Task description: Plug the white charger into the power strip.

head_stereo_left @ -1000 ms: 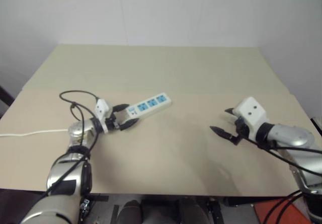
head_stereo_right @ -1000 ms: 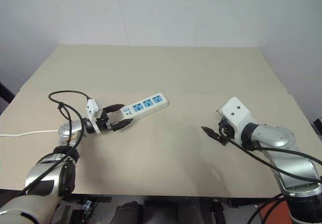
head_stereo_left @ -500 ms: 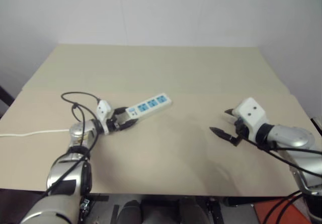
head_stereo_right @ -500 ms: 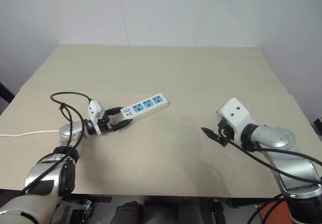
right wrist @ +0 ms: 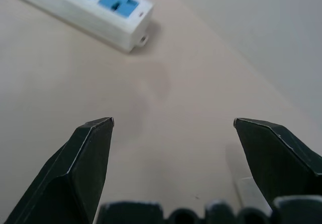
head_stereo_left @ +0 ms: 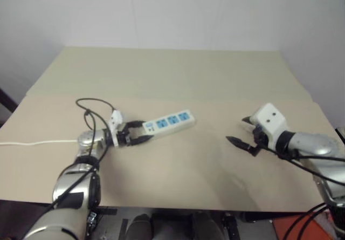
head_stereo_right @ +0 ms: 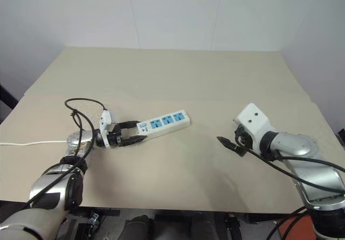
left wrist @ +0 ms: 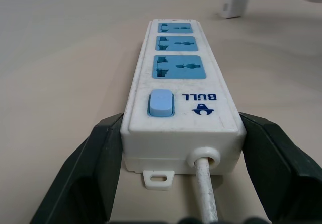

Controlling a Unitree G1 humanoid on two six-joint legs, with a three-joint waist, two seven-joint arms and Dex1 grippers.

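The power strip [head_stereo_left: 171, 121] lies on the tan table, a long white bar with three blue socket faces. My left gripper [head_stereo_left: 143, 132] is shut on its switch end; in the left wrist view a black finger [left wrist: 100, 158] presses each side beside the cord outlet. The white charger [left wrist: 235, 6] is a small white block lying on the table beyond the strip's far end. My right gripper [head_stereo_right: 228, 136] hovers open over the right side of the table, empty, and the charger's pale edge [right wrist: 250, 190] lies low beside one finger.
The strip's thin white cord [head_stereo_left: 32, 142] runs left off the table [head_stereo_left: 178, 78]. The table's front edge is close to both arms. A white wall stands behind the table.
My left gripper closed onto the strip's switch end, then swung right and nearer, carrying the strip with it. The right arm has stayed where it was.
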